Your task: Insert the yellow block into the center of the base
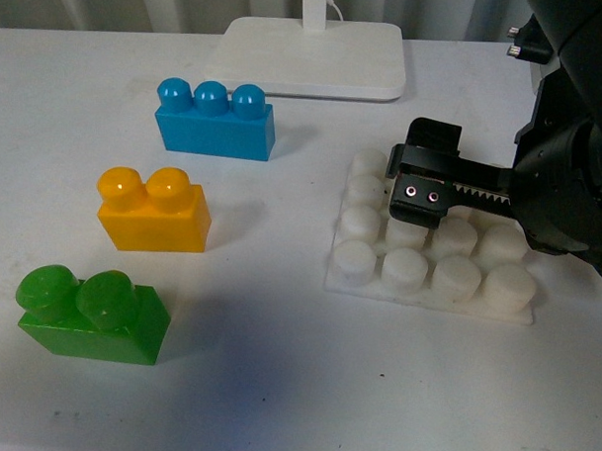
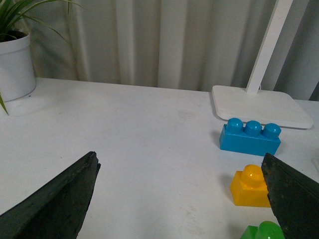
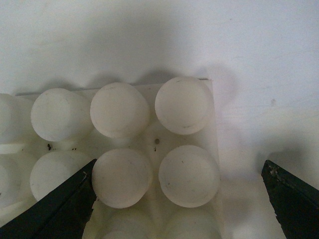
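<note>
The yellow block (image 1: 152, 212) stands upright on the white table, left of centre, between a blue brick (image 1: 215, 121) behind it and a green brick (image 1: 92, 316) in front. The white studded base (image 1: 422, 298) lies flat to the right. My right gripper (image 1: 410, 172) hovers open over the base's far left studs; in the right wrist view the right gripper (image 3: 179, 169) spans the base (image 3: 155, 142) corner with nothing held. My left gripper (image 2: 179, 164) is open and empty over bare table, and the yellow block (image 2: 249, 189) shows partly behind one finger (image 2: 294, 196).
A white lamp foot (image 1: 315, 57) with a post stands at the back, behind the blue brick (image 2: 250, 137). A potted plant (image 2: 15, 64) sits far off at the table's back. The green brick (image 2: 261, 233) peeks in by the left gripper's right finger.
</note>
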